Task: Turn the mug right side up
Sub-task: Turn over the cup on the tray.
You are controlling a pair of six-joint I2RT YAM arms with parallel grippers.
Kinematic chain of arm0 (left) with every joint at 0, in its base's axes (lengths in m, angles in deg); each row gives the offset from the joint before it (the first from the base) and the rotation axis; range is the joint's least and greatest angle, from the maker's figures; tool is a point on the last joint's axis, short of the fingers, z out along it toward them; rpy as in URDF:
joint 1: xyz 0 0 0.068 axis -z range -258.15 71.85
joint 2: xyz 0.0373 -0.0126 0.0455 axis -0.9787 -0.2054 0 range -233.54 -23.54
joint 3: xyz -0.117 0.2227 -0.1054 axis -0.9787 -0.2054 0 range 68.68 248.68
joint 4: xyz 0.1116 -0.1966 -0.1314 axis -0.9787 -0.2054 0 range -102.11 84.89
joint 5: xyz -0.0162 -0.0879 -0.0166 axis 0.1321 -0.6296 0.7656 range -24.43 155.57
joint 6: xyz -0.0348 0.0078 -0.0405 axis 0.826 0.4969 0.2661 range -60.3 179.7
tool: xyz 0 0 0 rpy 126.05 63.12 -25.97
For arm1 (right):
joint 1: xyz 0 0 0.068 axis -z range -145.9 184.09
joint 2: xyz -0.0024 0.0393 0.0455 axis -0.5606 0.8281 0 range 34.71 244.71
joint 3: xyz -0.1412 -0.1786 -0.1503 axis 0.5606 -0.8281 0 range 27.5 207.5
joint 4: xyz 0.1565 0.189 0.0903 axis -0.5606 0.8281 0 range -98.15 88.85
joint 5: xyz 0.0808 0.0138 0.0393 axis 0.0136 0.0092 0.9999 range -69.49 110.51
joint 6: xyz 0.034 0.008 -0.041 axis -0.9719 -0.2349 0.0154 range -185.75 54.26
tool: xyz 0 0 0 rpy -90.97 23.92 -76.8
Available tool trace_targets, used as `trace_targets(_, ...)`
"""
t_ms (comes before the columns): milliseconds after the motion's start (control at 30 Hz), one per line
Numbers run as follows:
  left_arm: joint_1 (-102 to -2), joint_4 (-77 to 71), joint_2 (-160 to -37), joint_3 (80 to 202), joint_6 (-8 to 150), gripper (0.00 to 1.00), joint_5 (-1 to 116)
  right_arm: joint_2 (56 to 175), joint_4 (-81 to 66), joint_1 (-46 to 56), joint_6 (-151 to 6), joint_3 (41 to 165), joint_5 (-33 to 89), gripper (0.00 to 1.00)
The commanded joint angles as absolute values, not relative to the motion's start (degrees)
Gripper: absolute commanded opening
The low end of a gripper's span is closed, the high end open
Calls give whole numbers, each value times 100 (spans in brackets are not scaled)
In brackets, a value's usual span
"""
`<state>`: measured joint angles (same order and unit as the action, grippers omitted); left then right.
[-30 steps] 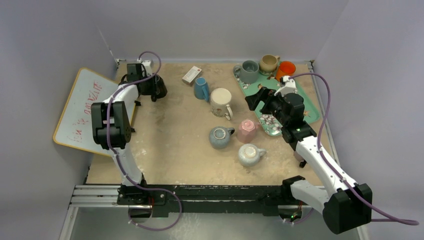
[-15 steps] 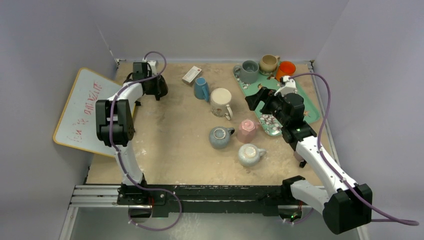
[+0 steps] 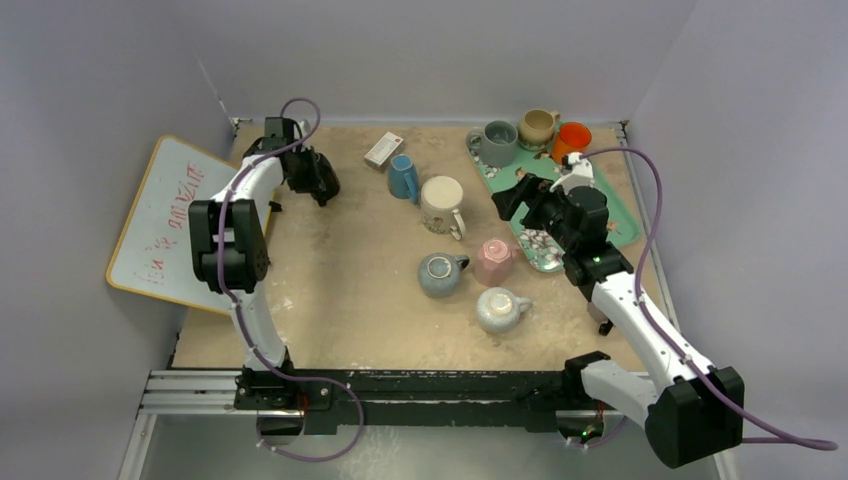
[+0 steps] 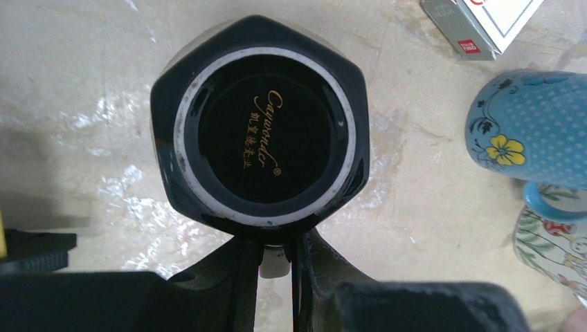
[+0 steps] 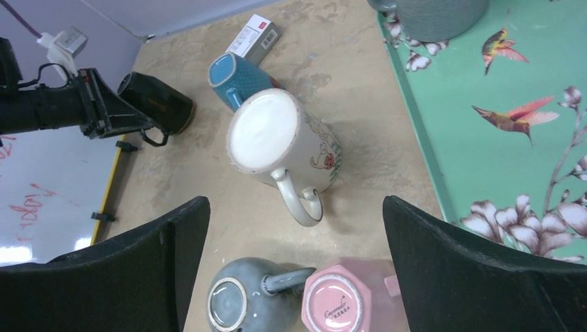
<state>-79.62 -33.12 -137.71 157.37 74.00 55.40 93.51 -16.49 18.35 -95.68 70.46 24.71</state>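
**Beige table point(image 3: 340, 300), far-left corner: black mug point(image 4: 259, 124) gripped**

Left gripper point(image 4: 275, 259) is clamped tight on the black mug at its handle side, near the whiteboard point(image 3: 165, 215). The mug's base, with gold lettering, faces the left wrist camera. Right gripper point(image 5: 294, 207) stands wide open, holding nothing, above the cream mug point(image 5: 277, 142), grey mug point(image 5: 239, 304) and pink mug point(image 5: 339, 304), beside the green tray point(image 5: 498, 138).

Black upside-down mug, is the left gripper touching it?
Touching. Left wrist view shows the left gripper pinching the handle of the black six-sided mug.
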Motion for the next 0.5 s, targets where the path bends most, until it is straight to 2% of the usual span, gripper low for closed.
trace_targets(0, -7939, -3623, -13226, 15862, 8154, 0, 4984, 9385, -2171, 1820, -9457, 7007, 2933, 94)
trace_targets(200, -7946, -3495, -12393, 15185, 8606, 0, 4415, 9329, -3013, 1809, -9462, 6661, 3347, 85)
trace_targets(467, -7960, -2509, -11380, 14002, 9505, 0, 3591, 9654, -3088, 1647, -10251, 6883, 3773, 82)
